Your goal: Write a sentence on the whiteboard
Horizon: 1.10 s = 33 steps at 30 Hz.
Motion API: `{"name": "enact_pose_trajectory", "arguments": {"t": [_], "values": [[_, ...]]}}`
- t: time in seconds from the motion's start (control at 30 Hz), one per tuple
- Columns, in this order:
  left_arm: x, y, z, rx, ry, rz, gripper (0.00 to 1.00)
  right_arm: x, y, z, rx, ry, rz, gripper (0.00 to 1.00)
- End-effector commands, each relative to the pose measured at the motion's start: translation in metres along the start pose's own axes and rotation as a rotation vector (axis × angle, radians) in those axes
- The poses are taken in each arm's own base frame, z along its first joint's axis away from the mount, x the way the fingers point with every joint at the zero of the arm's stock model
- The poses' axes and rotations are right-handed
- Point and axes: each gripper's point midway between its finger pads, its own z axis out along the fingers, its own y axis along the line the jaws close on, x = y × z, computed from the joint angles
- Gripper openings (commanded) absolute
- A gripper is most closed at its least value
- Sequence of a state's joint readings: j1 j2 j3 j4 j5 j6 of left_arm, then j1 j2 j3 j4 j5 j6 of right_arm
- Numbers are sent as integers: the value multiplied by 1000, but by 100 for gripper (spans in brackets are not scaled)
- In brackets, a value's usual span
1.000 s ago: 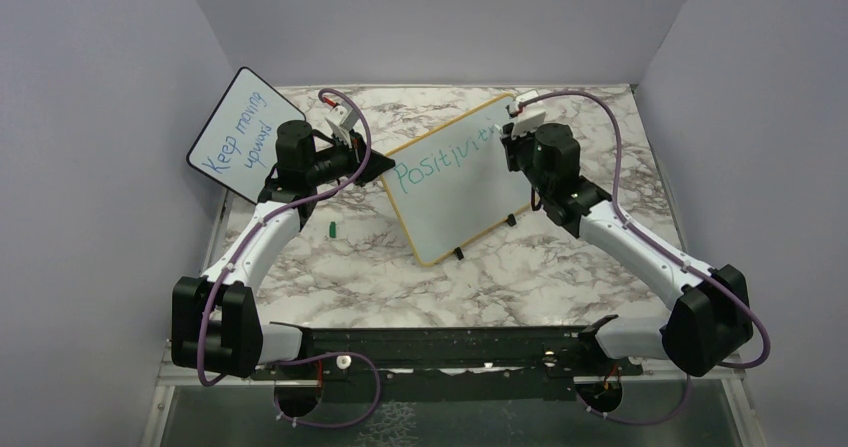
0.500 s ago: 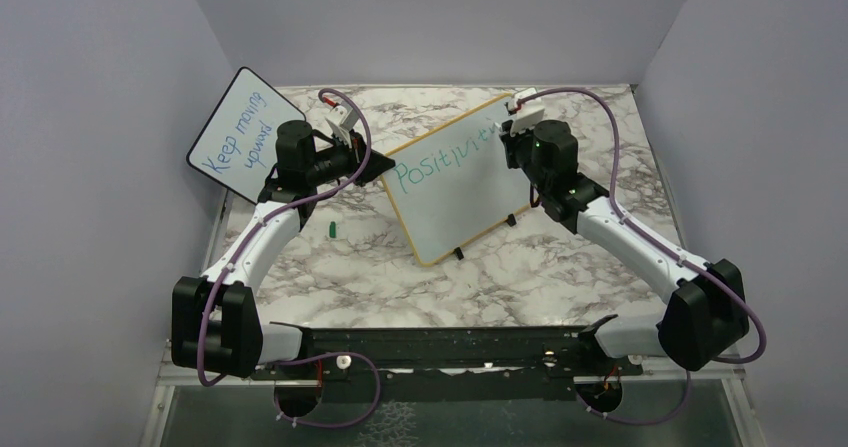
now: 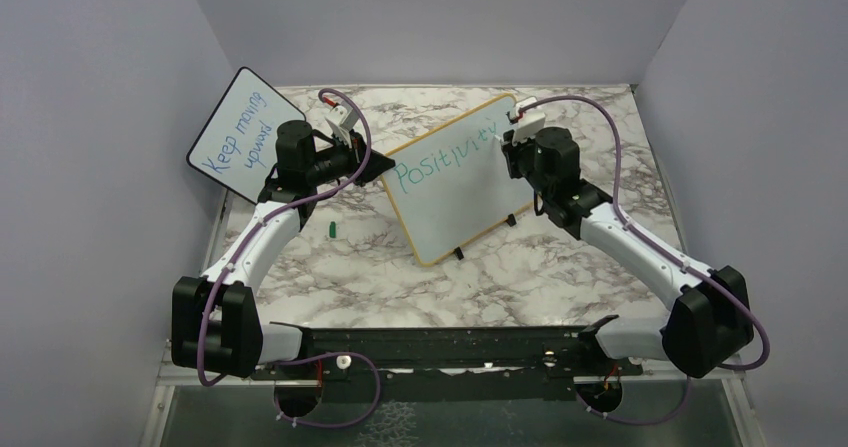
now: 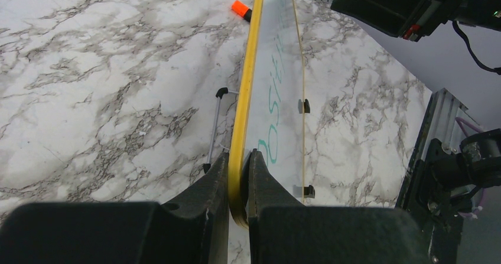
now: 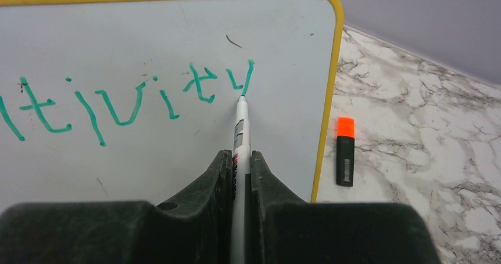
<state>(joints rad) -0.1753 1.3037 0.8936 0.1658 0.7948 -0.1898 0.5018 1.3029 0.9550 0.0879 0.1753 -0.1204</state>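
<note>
Tabletop of grey-veined marble point(image 3: 350, 267) seen from above, with two robot arms reaching in from the near edge. A whiteboard point(image 3: 460, 202) with a thin yellow frame stands propped near the middle of the table, turned at an angle. The left claw point(image 4: 238, 175) is clamped on the board's left edge. The left wrist camera shows this best: it looks along the board edge-on, with the yellow frame pinched between the two black fingers and the board's thin wire stand point(image 4: 212, 131) visible behind it. The right claw point(image 5: 240, 169) is closed tight around a white marker point(image 5: 239, 128), whose tip touches the board. From above, the green writing point(image 3: 445, 159) reads "Positivity" along the upper part of the board, and the pen tip shows beside the right claw. The right wrist camera shows it close up: the letters "itivity" and the tip resting at the foot of the final "y", close to the board's rounded top right corner. That view and the left wrist view also show a dark pen with an orange cap point(image 5: 345, 150) lying on the table just beside the board's far edge. Only the overhead view shows a smaller black-framed board point(image 3: 237, 135) at the back left with blue writing, "Keep moving upward", and a small green object point(image 3: 331, 230) on the marble below the left claw.
</note>
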Motion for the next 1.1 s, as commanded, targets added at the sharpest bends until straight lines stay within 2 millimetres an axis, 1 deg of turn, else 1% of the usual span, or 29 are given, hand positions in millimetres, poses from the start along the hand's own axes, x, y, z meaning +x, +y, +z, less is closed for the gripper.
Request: {"name": "enact_pose_trajectory", "arguments": {"t": [0.0,0.13,0.2,0.3,0.4,0.6,0.73,1.07], "values": [[38,12,2,-44,111,-26,0,22,13,-9,-72,67,14,0],[38,11,2,-45,111,-28,0,30,17,-12,-96,90,21,0],[38,11,2,-45,110,-28,0,39,20,-15,-107,121,24,0],[38,12,2,-45,111,-28,0,42,20,-19,-112,134,24,0],[38,11,2,-45,111,-29,0,38,19,-23,-115,130,23,0],[38,12,2,-49,111,-28,0,20,19,-37,-129,85,36,0],[39,13,2,-54,112,-30,0,15,23,-46,-157,65,55,0],[40,16,3,-62,116,-31,0,26,41,-70,-182,30,57,0]]}}
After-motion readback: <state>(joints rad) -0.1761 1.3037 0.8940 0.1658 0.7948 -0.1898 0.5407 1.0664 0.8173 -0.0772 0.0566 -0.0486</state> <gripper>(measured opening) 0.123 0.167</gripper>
